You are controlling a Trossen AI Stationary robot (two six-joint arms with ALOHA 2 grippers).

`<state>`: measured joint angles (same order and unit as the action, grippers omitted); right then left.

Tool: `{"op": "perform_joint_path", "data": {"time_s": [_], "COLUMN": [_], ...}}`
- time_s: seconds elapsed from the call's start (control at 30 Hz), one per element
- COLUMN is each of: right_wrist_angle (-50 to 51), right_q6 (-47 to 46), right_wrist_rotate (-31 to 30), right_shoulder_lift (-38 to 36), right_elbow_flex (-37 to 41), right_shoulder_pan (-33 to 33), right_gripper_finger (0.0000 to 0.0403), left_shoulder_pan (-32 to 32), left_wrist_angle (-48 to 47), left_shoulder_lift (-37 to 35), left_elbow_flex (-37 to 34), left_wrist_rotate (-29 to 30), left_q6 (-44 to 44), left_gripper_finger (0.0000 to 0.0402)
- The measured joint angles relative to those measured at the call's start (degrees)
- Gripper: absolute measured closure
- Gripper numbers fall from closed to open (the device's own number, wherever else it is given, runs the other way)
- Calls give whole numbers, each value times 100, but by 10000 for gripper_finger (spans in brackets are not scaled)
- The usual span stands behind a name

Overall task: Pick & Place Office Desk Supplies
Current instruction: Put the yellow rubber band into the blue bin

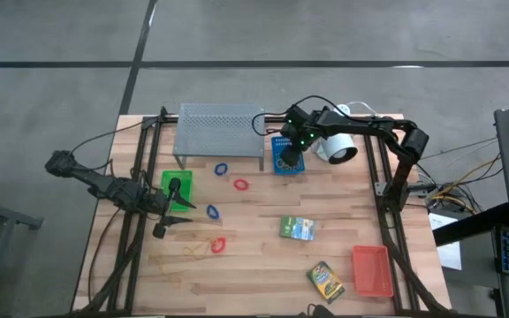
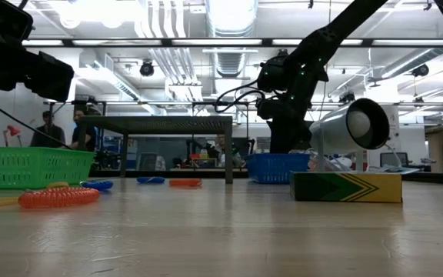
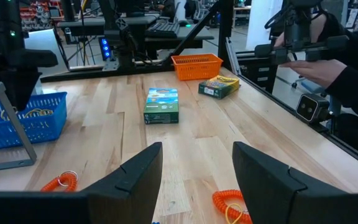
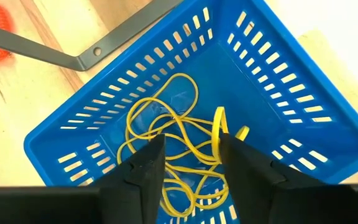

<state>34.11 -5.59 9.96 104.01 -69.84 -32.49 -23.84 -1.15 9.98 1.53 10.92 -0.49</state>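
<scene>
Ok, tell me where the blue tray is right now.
In the high view, the blue tray sits at the table's far edge, between the grey shelf and the white lamp, under the right claw.

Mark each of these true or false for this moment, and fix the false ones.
1. The right gripper is over the blue tray. True.
2. The blue tray is empty. False: yellow rubber bands lie in it.
3. The red-orange tray sits under the grey shelf. False: it stands in the open, by the table's near right corner.
4. The left gripper is open and holds nothing. True.
5. Both card boxes lie on the bare table. True.
6. The green tray is beside the lamp. False: it is on the left side, under the left arm; the lamp is at the far right.
</scene>
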Motion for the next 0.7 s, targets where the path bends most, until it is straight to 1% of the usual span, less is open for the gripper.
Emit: {"op": "perform_joint_path", "data": {"time_s": [0.37, 0.53, 0.7], "right_wrist_angle": [-2, 5, 3], "right_q6": [-22, -78, 127], "right_wrist_rotate": [-7, -549, -845], "right_shoulder_lift": [-2, -56, -194], "right_elbow_flex": [0, 0, 0], "right_shoulder_pan": [48, 199, 343], "right_gripper_finger": [199, 192, 191], "left_shoulder_pan": [-1, -1, 0], "left_wrist_angle": [0, 0, 0], "left_shoulder_lift": [0, 0, -2], "left_elbow_flex": [1, 1, -1], "left_wrist_rotate": [-2, -2, 0], "left_q6": [-1, -1, 0], "left_gripper_finger": [201, 201, 201]}}
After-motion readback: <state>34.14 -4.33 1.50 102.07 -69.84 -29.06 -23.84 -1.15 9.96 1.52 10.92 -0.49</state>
